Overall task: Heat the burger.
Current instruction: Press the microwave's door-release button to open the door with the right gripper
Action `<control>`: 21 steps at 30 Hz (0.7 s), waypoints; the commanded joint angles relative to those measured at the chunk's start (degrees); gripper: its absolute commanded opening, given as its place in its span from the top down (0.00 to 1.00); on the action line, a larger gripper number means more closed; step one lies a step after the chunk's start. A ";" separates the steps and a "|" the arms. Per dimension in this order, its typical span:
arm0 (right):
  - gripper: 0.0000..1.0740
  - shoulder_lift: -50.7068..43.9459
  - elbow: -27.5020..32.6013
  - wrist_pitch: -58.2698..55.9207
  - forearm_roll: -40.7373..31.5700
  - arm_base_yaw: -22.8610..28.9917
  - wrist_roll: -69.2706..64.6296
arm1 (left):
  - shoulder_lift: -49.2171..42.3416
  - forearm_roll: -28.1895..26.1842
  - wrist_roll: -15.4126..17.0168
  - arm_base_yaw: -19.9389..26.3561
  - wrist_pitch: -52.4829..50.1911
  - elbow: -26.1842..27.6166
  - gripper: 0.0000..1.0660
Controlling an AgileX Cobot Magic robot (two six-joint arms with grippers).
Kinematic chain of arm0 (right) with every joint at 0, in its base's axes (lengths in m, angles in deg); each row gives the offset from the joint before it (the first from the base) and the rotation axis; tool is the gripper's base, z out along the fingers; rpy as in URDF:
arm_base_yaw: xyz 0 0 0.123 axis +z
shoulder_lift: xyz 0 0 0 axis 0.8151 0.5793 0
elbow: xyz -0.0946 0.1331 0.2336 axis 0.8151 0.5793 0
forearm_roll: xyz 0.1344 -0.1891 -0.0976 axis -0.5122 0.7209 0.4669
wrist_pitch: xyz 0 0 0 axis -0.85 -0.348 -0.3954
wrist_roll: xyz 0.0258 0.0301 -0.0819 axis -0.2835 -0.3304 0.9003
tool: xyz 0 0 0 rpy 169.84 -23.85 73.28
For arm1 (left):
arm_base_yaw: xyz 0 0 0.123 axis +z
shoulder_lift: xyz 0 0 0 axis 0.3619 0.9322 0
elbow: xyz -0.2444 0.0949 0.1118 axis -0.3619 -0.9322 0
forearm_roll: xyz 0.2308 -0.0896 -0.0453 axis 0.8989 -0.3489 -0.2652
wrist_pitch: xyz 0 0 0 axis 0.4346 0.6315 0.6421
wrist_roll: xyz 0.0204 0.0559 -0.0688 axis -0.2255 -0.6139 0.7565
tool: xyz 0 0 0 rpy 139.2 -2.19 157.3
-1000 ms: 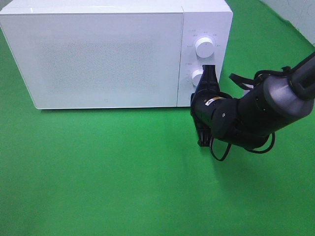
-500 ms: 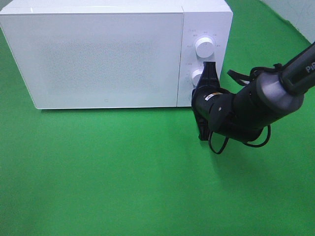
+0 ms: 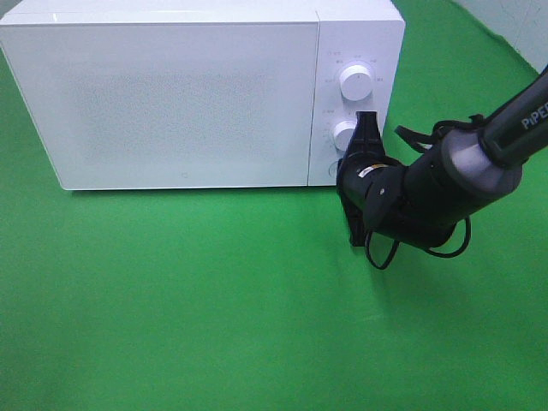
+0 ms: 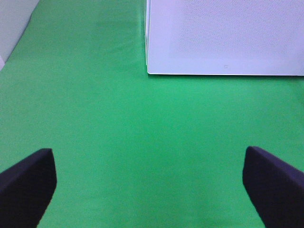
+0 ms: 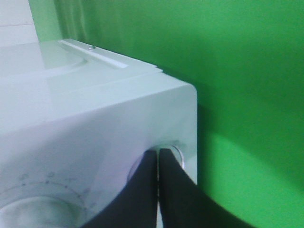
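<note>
The burger is out of view; the white microwave [image 3: 180, 94] stands with its door closed. In the exterior high view my right gripper [image 3: 341, 175] is at the foot of the control panel, just under the lower knob [image 3: 344, 134]. Its fingers [image 5: 166, 190] are pressed together, holding nothing, and in the right wrist view their tips rest at a round button [image 5: 176, 153] near the microwave's corner. My left gripper [image 4: 152, 190] is open above bare green cloth with nothing between its fingers [image 4: 26, 183], facing the microwave's front left corner [image 4: 149, 71].
The microwave has an upper knob [image 3: 355, 81] above the lower one. Green cloth [image 3: 214, 300] covers the table in front of it and to its right. A pale wall edge [image 3: 514, 26] shows at the far right.
My right arm has shifted slightly, its forearm drawing in and lifting, while the shut gripper has stayed at the control panel. The microwave has not moved.
</note>
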 commanded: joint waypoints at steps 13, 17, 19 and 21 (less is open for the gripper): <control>1.00 -0.23 -0.63 3.95 0.34 0.06 -1.26 | -0.29 -0.06 0.29 0.23 -0.34 -0.29 0.04; 1.00 -0.23 -1.60 3.44 0.17 0.74 -1.26 | -0.29 -0.06 0.29 0.23 -0.34 -0.29 0.04; 1.00 -0.23 -2.58 3.44 0.34 0.74 -1.15 | -0.29 -0.06 0.29 0.23 -0.34 -0.29 0.04; 1.00 -0.23 -3.21 3.44 0.29 0.74 -0.11 | -0.29 -0.06 0.29 0.23 -0.34 -0.29 0.04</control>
